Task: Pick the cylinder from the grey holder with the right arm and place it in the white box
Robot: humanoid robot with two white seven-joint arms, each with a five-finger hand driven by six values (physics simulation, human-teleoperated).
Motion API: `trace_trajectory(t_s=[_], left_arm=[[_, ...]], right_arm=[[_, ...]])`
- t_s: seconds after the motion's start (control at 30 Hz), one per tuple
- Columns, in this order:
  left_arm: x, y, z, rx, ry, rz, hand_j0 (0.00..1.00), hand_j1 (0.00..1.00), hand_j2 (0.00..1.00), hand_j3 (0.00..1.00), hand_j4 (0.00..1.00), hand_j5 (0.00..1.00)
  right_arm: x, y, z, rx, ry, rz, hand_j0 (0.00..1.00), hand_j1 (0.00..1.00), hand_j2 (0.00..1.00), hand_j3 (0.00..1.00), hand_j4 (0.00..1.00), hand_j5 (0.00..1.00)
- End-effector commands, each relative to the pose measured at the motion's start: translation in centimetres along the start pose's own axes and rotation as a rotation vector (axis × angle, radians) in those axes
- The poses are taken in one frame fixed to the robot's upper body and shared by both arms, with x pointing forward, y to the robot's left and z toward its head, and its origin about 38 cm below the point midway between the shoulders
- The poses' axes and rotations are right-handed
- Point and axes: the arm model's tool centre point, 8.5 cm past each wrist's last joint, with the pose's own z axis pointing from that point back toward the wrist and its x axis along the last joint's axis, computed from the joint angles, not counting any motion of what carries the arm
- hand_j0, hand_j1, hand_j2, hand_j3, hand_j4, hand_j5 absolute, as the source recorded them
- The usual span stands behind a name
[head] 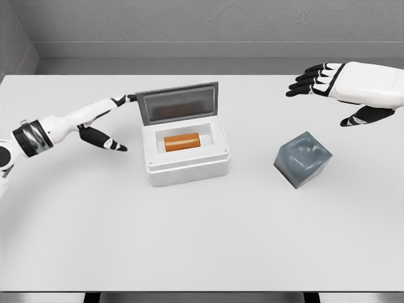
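I see the orange cylinder [182,141] lying inside the white box [187,169], the grey holder [303,160] empty on the table [202,240]. My right hand [334,88] hovers with fingers spread, holding nothing; my left hand [104,123], fingers apart, touches the lid [178,104]. Pushing there could slam it shut.
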Motion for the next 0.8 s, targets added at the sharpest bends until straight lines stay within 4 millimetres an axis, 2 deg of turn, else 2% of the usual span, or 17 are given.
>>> trace_trajectory(t_s=[0.0,0.17,0.23,0.3,0.5,0.67,0.77], left_arm=[[0.8,0.5,0.0,0.010,-0.021,-0.010,1.00,1.00,1.00,1.00,1.00,1.00],[2.0,0.7,-0.3,0.001,-0.055,-0.034,1.00,1.00,1.00,1.00,1.00,1.00],[2.5,0.2,-0.4,-0.007,-0.072,-0.036,1.00,1.00,1.00,1.00,1.00,1.00],[2.4,0.2,-0.3,-0.009,-0.070,-0.036,1.00,1.00,1.00,1.00,1.00,1.00],[0.6,1.9,2.5,0.057,0.004,-0.028,1.00,1.00,1.00,1.00,1.00,1.00],[-0.8,3.1,6.6,0.124,0.074,-0.018,1.00,1.00,1.00,1.00,1.00,1.00],[-1.1,3.4,7.2,0.144,0.086,-0.013,1.00,1.00,1.00,1.00,1.00,1.00]], right_arm=[[0.0,-0.1,0.0,-0.006,0.001,-0.005,1.00,1.00,1.00,1.00,1.00,1.00],[0.0,-0.1,-0.2,-0.008,-0.005,-0.005,1.00,1.00,1.00,1.00,1.00,1.00],[-0.5,0.0,-0.3,-0.007,0.006,-0.010,1.00,1.00,1.00,1.00,1.00,1.00],[-0.5,-0.1,-0.4,-0.008,0.005,-0.009,1.00,1.00,1.00,1.00,1.00,1.00],[-0.5,0.0,-0.4,-0.007,0.005,-0.010,1.00,1.00,1.00,1.00,1.00,1.00],[-0.4,0.0,-0.5,-0.006,0.003,-0.011,1.00,1.00,1.00,1.00,1.00,1.00],[-0.4,0.2,-0.6,-0.006,0.000,-0.015,1.00,1.00,1.00,1.00,1.00,1.00]])
